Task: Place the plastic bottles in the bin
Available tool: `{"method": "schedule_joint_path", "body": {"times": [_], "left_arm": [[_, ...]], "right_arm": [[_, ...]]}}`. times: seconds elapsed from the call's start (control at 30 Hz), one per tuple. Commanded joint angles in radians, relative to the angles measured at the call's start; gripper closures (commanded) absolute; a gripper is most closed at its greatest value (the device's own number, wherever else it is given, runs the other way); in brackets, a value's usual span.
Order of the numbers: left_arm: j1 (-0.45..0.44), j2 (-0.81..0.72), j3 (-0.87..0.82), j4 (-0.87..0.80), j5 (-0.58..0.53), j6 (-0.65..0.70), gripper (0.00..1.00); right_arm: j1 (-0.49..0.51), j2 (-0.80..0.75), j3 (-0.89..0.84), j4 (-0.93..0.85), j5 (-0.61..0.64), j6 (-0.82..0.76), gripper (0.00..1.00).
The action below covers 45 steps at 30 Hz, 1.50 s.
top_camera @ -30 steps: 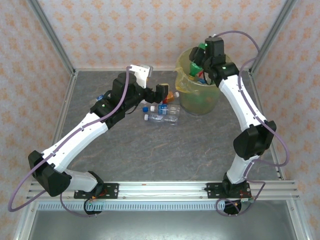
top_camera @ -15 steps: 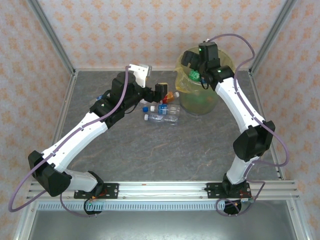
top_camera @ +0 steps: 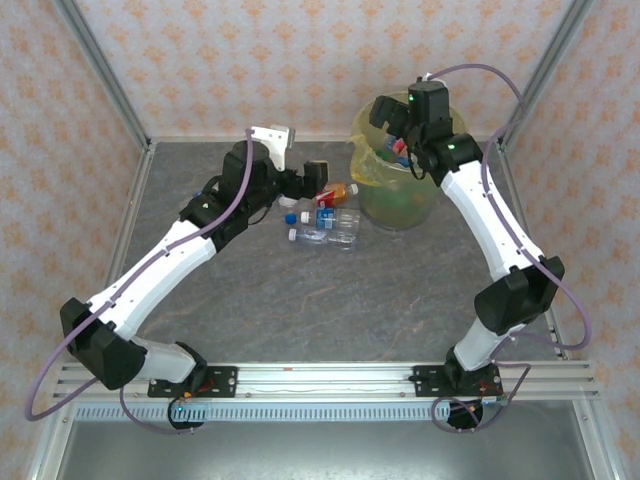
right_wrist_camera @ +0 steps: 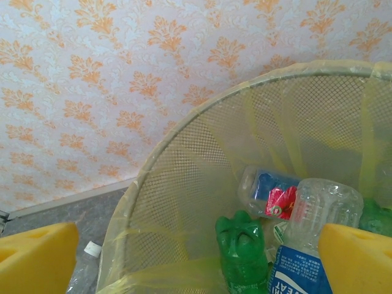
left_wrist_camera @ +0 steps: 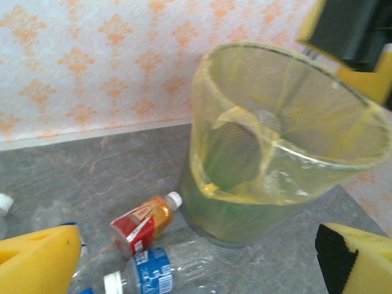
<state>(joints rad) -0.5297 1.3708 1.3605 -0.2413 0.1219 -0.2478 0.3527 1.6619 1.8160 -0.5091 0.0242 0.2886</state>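
Bottle (left_wrist_camera: 142,222), red-labelled, flat, cap toward bin (left_wrist_camera: 306,184)

Bin (top_camera: 400,205) sits far right on the counter (top_camera: 300,310), close to the back wall. Three bottles lie on the counter in a cluster just left of its base:
- bottle A (top_camera: 340,192) is farthest back, just beside the bin
- bottle B (top_camera: 337,216) is in front of A
- bottle C (top_camera: 322,237) is nearest the arm bases

Left arm (top_camera: 170,260) comes in from the left, its end over the cluster's back edge. Right arm (top_camera: 490,215) runs up the right side, its end over the bin.

In the bin:
- bottle D (right_wrist_camera: 242,251) is at centre
- bottle E (right_wrist_camera: 315,214) is just right of D
- bottle F (right_wrist_camera: 269,187) is behind, between them
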Motion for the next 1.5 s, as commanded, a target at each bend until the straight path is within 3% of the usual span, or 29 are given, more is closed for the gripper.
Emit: {"method": "schedule_joint_path", "body": {"times": [0.0,0.23,0.47,0.63,0.8,1.2,1.47], "left_arm": [[0.065,0.021,-0.019,-0.037,-0.012,-0.082,0.01],[0.220,0.025,-0.141,0.001,0.005,-0.211,0.01],[0.451,0.088,-0.201,0.005,-0.026,-0.320,0.01],[0.610,0.167,-0.220,0.096,0.023,-0.410,0.02],[0.647,0.305,-0.131,0.145,-0.014,-0.367,0.02],[0.697,0.682,0.195,-0.002,-0.022,-0.224,0.02],[0.698,0.687,0.163,-0.034,0.039,-0.198,0.03]], "right_arm": [[0.001,-0.052,-0.012,0.005,0.020,0.015,0.00],[0.001,-0.106,-0.025,0.033,-0.026,0.046,0.00],[0.001,-0.124,0.010,0.023,-0.104,0.053,0.00],[0.004,-0.142,0.001,0.023,-0.166,0.073,0.00],[0.008,-0.154,-0.028,0.042,-0.203,0.081,0.00],[0.015,-0.160,-0.020,0.000,-0.178,0.034,0.00],[0.015,-0.154,-0.018,-0.003,-0.161,0.016,0.00]]}}
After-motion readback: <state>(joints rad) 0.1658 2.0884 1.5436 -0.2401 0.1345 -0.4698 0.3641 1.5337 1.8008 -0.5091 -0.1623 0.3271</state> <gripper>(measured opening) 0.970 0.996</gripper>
